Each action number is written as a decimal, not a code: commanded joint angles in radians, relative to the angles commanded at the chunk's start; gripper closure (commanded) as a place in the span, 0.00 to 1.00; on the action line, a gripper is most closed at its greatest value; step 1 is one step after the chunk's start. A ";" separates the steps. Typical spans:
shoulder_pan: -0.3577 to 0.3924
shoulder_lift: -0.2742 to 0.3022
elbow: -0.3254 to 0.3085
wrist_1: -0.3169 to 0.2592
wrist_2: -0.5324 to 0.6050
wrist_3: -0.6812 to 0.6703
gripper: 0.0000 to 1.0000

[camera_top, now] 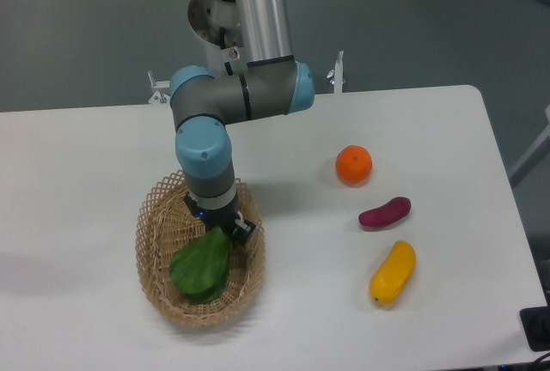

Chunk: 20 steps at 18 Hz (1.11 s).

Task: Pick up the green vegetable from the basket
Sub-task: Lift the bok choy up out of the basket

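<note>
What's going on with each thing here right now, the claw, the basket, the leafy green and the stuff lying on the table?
gripper: down inside the basket at the stalk end of the green vegetable; whether it has closed on it cannot be told.
green vegetable: lying in the basket, not lifted.
basket: upright on the table.
orange: resting on the table, untouched.
purple sweet potato: lying on the table.
yellow fruit: lying on the table.
</note>
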 joint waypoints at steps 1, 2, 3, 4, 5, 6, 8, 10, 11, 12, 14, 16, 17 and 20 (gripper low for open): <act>0.000 0.002 0.000 0.000 0.000 0.000 0.59; 0.000 0.003 0.000 -0.002 0.000 0.000 0.60; 0.000 0.003 0.000 0.000 0.000 0.000 0.60; 0.000 0.005 0.000 0.000 -0.002 0.000 0.60; 0.000 0.008 0.002 0.000 0.000 0.002 0.60; 0.000 0.011 0.003 0.000 -0.002 0.003 0.60; 0.002 0.024 0.011 0.002 -0.005 0.005 0.60; 0.003 0.044 0.020 -0.003 -0.009 0.005 0.60; 0.011 0.057 0.028 -0.005 -0.012 0.005 0.60; 0.018 0.075 0.038 -0.011 -0.012 0.008 0.60; 0.038 0.100 0.061 -0.023 -0.012 0.009 0.60; 0.064 0.110 0.083 -0.025 -0.017 0.011 0.60; 0.083 0.123 0.093 -0.026 -0.023 0.021 0.60; 0.149 0.138 0.126 -0.061 -0.049 0.104 0.60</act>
